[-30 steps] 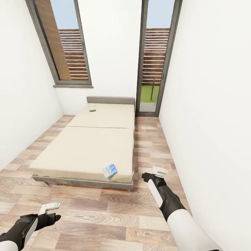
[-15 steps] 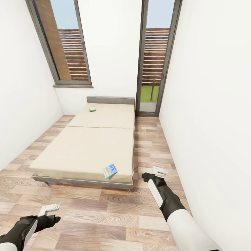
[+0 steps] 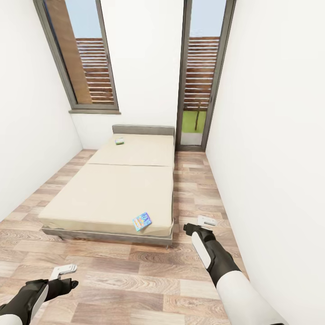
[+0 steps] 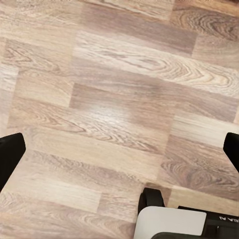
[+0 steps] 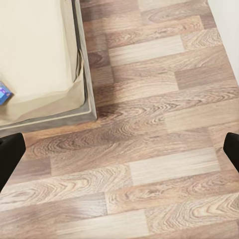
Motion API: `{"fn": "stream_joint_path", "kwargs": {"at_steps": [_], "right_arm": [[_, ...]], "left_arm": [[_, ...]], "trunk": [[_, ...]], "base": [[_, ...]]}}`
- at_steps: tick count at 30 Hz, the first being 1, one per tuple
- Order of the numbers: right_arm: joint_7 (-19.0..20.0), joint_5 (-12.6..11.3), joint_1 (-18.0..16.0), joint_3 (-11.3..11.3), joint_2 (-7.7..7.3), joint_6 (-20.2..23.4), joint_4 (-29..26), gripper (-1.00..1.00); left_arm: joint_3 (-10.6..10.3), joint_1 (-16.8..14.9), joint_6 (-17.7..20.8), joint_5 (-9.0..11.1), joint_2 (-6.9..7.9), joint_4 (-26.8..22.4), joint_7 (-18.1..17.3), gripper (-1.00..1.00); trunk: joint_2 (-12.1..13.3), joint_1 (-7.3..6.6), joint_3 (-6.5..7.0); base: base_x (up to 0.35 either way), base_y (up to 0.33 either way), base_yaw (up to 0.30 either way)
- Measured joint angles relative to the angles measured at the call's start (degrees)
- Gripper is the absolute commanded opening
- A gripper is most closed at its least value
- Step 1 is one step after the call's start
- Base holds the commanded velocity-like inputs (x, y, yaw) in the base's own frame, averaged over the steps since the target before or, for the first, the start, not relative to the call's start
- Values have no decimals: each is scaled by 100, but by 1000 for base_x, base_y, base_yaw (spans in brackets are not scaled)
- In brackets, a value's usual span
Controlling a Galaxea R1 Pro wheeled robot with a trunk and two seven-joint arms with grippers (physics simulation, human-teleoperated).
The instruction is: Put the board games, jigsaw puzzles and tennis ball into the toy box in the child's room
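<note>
Two board games lie on the beige bed (image 3: 113, 194). A colourful one (image 3: 142, 221) sits by the near right corner, and a small pale one (image 3: 119, 141) lies near the grey headboard. My right gripper (image 3: 206, 221) hovers open over the floor just right of that corner. The right wrist view shows the bed's corner (image 5: 45, 74) and a sliver of the colourful board game (image 5: 4, 92). My left gripper (image 3: 63, 270) is open, low over the floor in front of the bed, with bare planks between its fingertips (image 4: 10, 159). The table, toy box, jigsaw puzzles and tennis ball are out of view.
The room is narrow, with white walls close on both sides. A window (image 3: 81, 58) and a glass door (image 3: 201, 76) are in the far wall. A strip of wood floor (image 3: 194, 180) runs between the bed and the right wall. My base (image 4: 172, 221) shows in the left wrist view.
The left gripper has sunk slightly towards the floor. Otherwise nothing has visibly moved.
</note>
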Motion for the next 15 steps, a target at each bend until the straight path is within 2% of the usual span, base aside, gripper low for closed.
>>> {"fn": "stream_joint_path", "kwargs": {"at_steps": [15], "right_arm": [[1, 2, 0, 7, 0, -5, 2, 100]], "left_arm": [[-3, 0, -1, -2, 3, -2, -3, 100]], "trunk": [[0, -1, 123]], "base": [[63, 0, 0]]}}
